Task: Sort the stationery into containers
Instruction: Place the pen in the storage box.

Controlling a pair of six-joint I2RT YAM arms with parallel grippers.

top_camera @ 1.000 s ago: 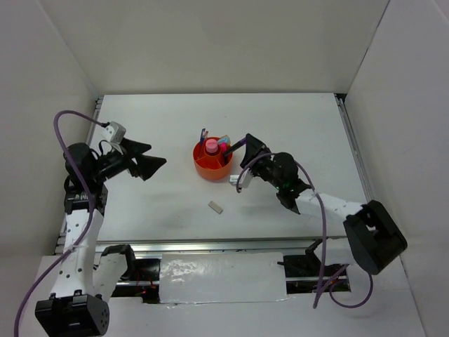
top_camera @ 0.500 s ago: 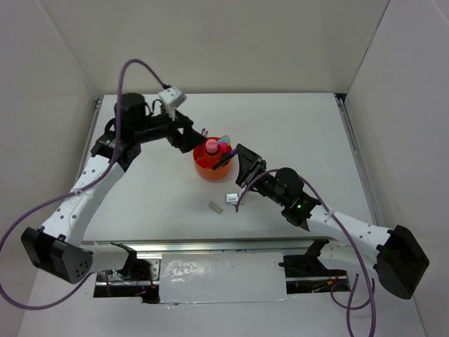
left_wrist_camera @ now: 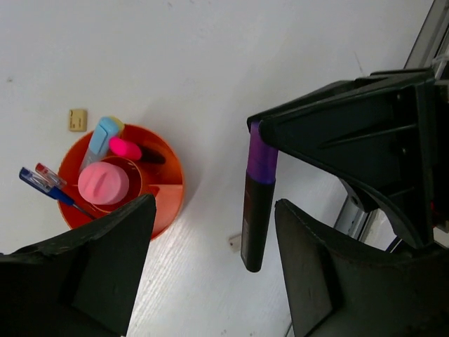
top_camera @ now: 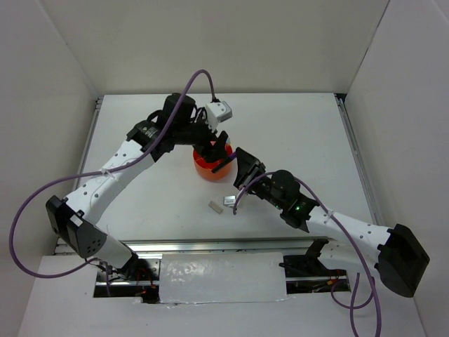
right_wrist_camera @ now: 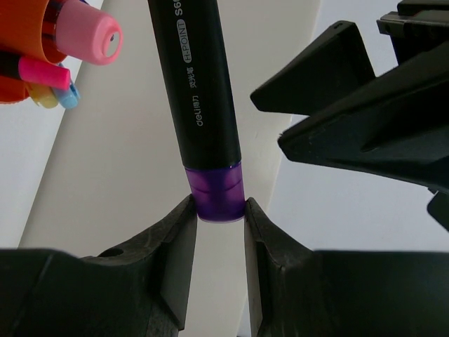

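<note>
The orange organizer point(top_camera: 208, 167) point(left_wrist_camera: 168, 193) holds a pink cylinder point(left_wrist_camera: 103, 184), light blue and pink markers and thin blue pens. My right gripper point(top_camera: 236, 166) point(right_wrist_camera: 216, 208) is shut on the purple cap end of a purple-black marker point(right_wrist_camera: 196, 91) point(left_wrist_camera: 255, 203), held in the air just right of the organizer. My left gripper point(top_camera: 217, 147) point(left_wrist_camera: 210, 281) is open, its fingers on either side of the marker's black end without touching it. A grey-white eraser point(top_camera: 229, 201) point(left_wrist_camera: 235, 242) lies on the table below.
A small beige block point(top_camera: 215, 206) point(left_wrist_camera: 78, 119) lies on the white table in front of the organizer. Both arms crowd the space beside the organizer. A metal rail point(top_camera: 354, 151) runs along the table's right edge.
My left arm has swung from the table's left side over to the organizer, bringing its fingers around the marker and narrowing them a little. The right arm shifted slightly nearer, then held still.
</note>
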